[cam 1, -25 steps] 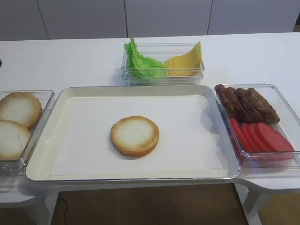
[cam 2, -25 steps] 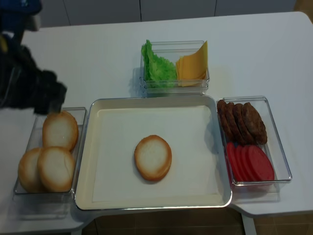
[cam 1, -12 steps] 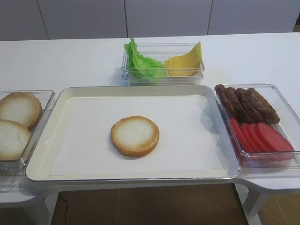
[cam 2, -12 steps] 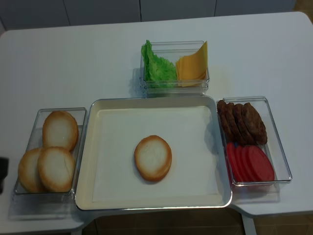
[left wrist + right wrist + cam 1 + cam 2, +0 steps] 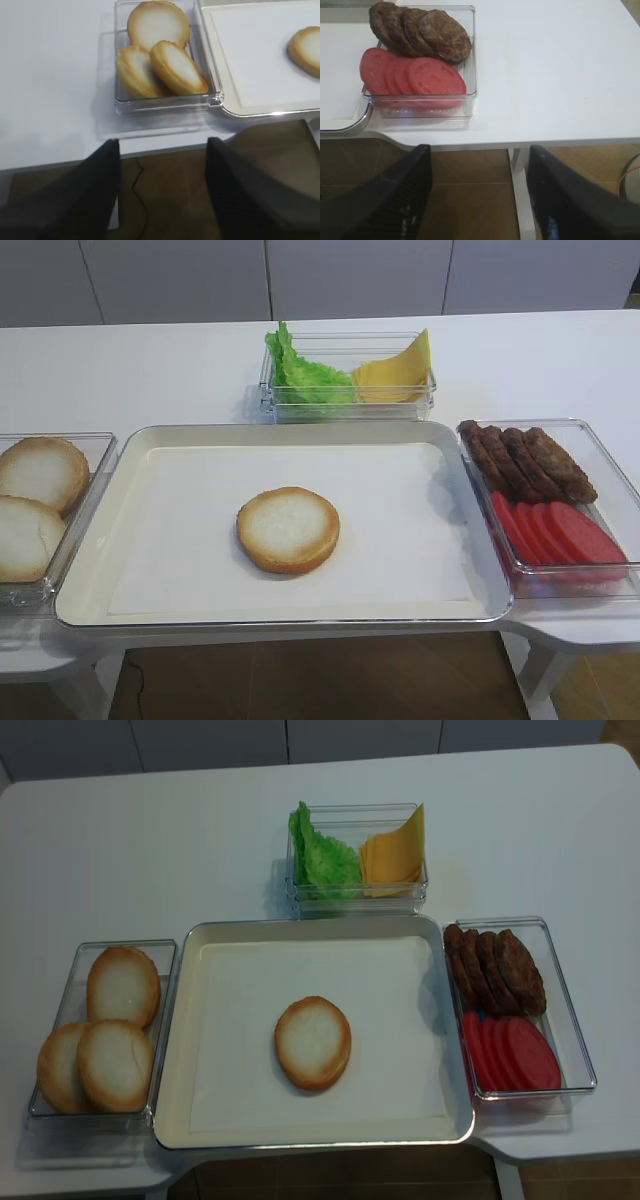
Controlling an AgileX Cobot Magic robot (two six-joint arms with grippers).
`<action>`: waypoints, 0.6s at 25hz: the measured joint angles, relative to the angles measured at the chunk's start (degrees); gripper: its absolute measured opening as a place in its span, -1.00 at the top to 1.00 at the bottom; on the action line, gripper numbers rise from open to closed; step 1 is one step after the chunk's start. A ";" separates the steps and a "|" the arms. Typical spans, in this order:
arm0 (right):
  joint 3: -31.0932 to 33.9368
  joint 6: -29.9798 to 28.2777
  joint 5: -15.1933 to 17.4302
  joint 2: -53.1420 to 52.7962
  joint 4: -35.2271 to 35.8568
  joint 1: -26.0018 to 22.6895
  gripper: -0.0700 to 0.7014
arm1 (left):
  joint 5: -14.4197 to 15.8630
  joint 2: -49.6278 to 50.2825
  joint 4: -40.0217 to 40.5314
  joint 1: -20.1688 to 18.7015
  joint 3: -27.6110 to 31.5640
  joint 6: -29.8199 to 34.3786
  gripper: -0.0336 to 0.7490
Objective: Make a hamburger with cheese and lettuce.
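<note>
Item: the hamburger (image 5: 288,529), so far one round bun half, pale cream cut face up, golden-brown rim. Location: middle of the cream rectangular tray (image 5: 130,445) on the white worktop (image 5: 140,370). Nothing lies on it.

Item: the lettuce (image 5: 300,375), a bright green ruffled leaf. Location: left end of the clear plastic tub (image 5: 350,340) just behind the tray.

Item: the cheese (image 5: 395,375), thin yellow-orange square slices leaning together. Location: right end of the same tub, beside the lettuce.

Item: spare round bun halves (image 5: 110,1030) in a clear box at the tray's left side.

Item: dark brown meat patties (image 5: 525,462) and red round tomato slices (image 5: 555,532), sharing a clear box at the tray's right side.

Item: left pincer (image 5: 162,192). Fingers apart, holding nothing, off the worktop's near edge by the bun box.

Item: right pincer (image 5: 477,192). Fingers apart, holding nothing, off the near edge by the patty box.

Step in hand, as judged: base bun placed; no filling picked. The next move probably calls for one arm to reach over the tray to the rear tub, pinch a single cheese slice or the leaf by its raised edge, and lay it centred on the bun.
</note>
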 joint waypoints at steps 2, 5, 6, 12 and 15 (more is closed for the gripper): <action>0.00 0.00 0.00 0.00 0.00 0.00 -0.41 | 0.12 -4.24 -1.32 0.13 1.91 0.99 -0.11; 0.00 0.00 0.00 0.00 0.00 0.00 -0.41 | 0.35 -9.38 -4.49 0.15 4.37 2.97 -0.11; 0.00 0.00 0.00 0.00 0.00 0.00 -0.41 | 0.48 -9.95 -5.59 0.15 5.06 3.55 -0.11; 0.00 0.00 0.00 0.00 0.00 0.00 -0.41 | -0.15 -10.38 -9.14 0.25 8.84 5.07 -0.11; 0.00 0.00 0.00 0.00 0.00 0.00 -0.41 | -3.14 -10.38 -9.14 0.25 8.97 7.15 -0.11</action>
